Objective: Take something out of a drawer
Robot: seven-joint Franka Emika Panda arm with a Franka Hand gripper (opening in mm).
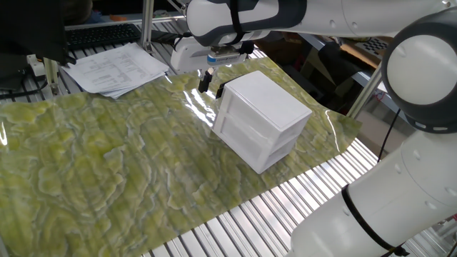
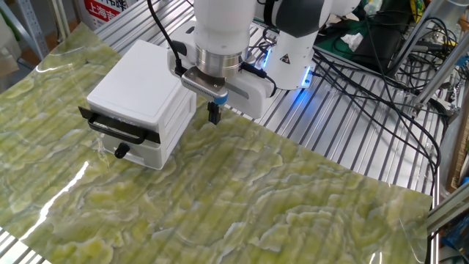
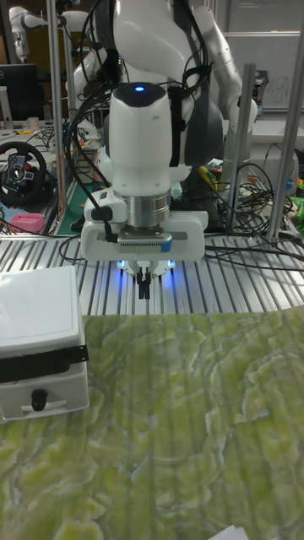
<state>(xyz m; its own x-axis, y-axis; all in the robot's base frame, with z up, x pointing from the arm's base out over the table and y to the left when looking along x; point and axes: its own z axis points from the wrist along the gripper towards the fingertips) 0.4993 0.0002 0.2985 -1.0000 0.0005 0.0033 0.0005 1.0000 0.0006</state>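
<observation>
The wooden cube cannot be seen in any view. The upper drawer [image 2: 121, 125] of the white cabinet [image 1: 260, 118] is seen pushed in, its dark bar handle [image 3: 38, 364] across the front, with a black knob [image 2: 121, 152] on the lower drawer [image 3: 42, 395] beneath. The gripper [image 2: 214, 114] is held just beside the cabinet, above the green marbled mat [image 2: 242, 205], fingers pressed together and nothing visible between them.
</observation>
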